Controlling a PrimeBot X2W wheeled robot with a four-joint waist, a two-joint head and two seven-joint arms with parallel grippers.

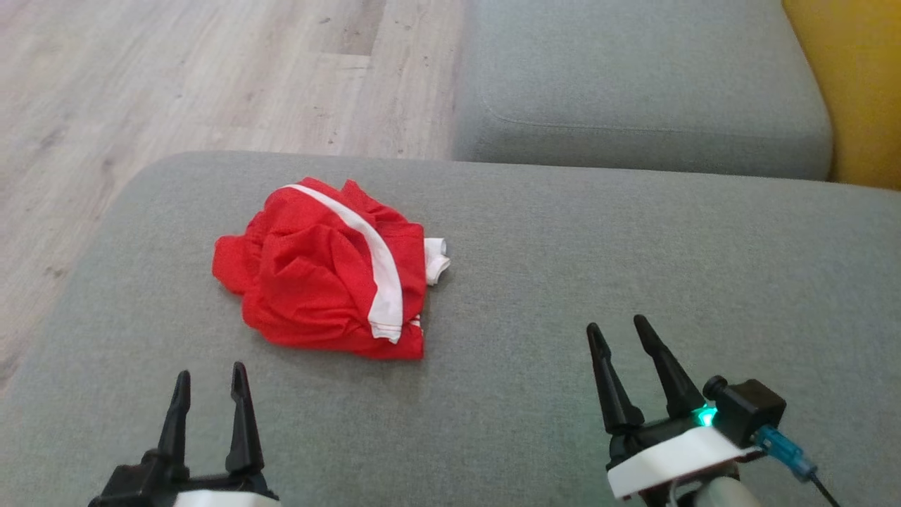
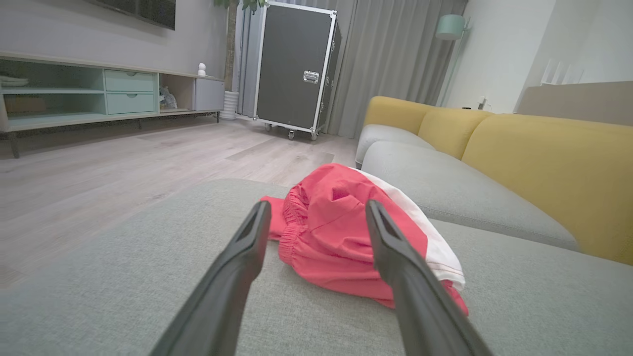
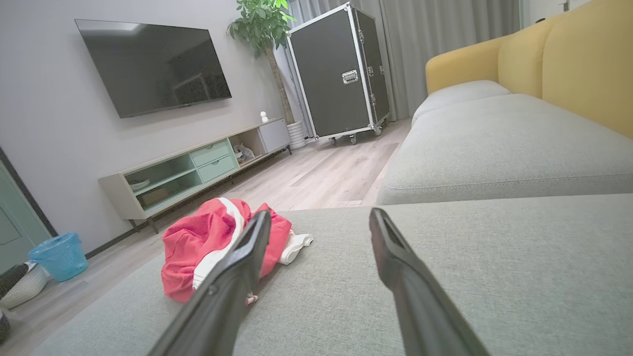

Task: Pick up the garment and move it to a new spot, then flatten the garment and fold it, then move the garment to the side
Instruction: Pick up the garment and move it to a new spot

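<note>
**Garment [image 1: 320, 274] lying bunched on the grey cushion [image 1: 563, 282], both grippers empty**

The garment, red mesh with a white stripe, is sitting crumpled towards the cushion's left half, its folds hiding its full shape. The left gripper [image 1: 211, 370] is hovering just short of it with its fingers spread and gripping nothing. The right gripper [image 1: 618, 324] is waiting well off to the right, likewise spread and empty. In each wrist view one dark finger is covering part of the cloth. On the floor, a blue basket [image 3: 62, 254] is standing by the wall, its inside hard to make out. The shelves of the low cabinet [image 3: 198, 168] are holding small items too blurred to identify.
</note>
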